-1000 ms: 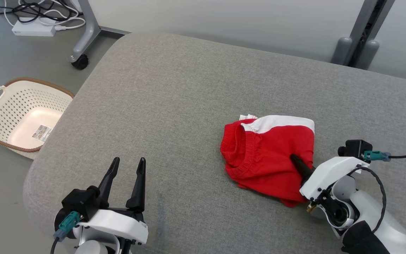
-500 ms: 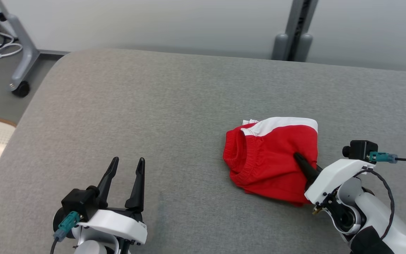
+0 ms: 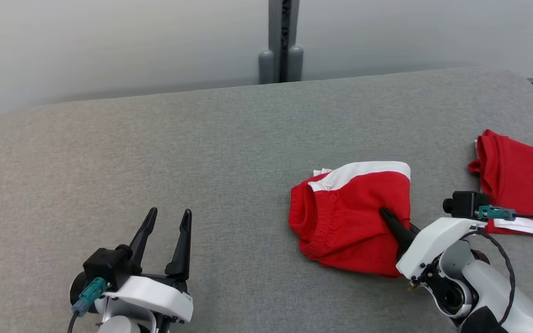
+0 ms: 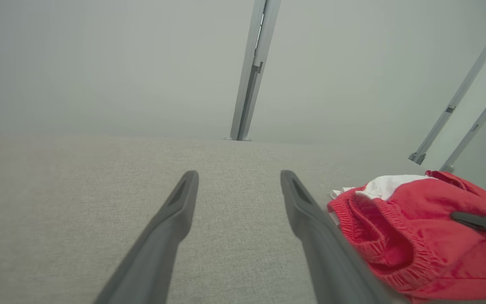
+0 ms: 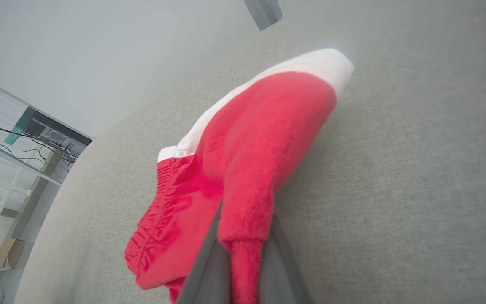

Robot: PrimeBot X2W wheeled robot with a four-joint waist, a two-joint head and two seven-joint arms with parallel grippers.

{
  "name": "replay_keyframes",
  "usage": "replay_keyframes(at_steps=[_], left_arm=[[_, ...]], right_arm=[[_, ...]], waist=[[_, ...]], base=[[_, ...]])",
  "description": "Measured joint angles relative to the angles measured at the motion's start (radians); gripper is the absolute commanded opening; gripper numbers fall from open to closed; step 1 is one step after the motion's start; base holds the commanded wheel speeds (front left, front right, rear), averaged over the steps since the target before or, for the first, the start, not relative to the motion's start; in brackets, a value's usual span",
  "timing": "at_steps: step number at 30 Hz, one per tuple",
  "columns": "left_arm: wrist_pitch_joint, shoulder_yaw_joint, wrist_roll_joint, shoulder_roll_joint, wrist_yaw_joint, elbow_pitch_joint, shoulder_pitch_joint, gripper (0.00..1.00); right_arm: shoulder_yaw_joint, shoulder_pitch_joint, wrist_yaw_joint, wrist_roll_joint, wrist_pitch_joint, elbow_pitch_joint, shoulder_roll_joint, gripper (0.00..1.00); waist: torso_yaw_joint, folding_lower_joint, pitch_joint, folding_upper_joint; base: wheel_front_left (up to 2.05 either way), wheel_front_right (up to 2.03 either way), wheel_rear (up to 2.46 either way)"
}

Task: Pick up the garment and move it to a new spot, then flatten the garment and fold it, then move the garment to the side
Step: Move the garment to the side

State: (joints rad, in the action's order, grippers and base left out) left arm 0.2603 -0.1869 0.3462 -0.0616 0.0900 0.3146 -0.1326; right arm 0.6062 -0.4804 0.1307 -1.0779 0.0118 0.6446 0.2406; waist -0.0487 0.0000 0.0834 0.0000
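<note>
Over a grey cushion [image 3: 201,152], the right gripper [image 3: 383,213] is pinching the red shorts [image 3: 345,217] near a second red garment [image 3: 521,171]; the left gripper [image 3: 170,213] is hovering open.

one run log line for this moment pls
right gripper: shut on folded red shorts, over grey cushion | left gripper: open, empty | second red garment: far right | stage: folded, side move under way

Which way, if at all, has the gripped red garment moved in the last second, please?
Yes, to the robot's right: the gripped red garment, earlier left of the grey post, now lies right of it.
</note>
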Motion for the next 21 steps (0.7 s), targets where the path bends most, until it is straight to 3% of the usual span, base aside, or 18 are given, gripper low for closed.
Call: replay_keyframes(at_steps=[9,21], left_arm=[[0.0,-0.01,0.005,0.002,-0.001,0.003,-0.017,1.0],[0.0,-0.02,0.006,0.005,-0.003,-0.003,-0.04,1.0]], right_arm=[[0.027,-0.04,0.0,0.039,0.016,-0.035,0.065,0.0],[0.085,-0.181,0.0,0.067,0.074,-0.028,0.198,0.0]], waist=[[-0.093,0.0,0.002,0.0],[-0.113,0.0,0.061,0.0]], base=[[0.0,0.0,0.0],[0.0,0.0,0.0]])
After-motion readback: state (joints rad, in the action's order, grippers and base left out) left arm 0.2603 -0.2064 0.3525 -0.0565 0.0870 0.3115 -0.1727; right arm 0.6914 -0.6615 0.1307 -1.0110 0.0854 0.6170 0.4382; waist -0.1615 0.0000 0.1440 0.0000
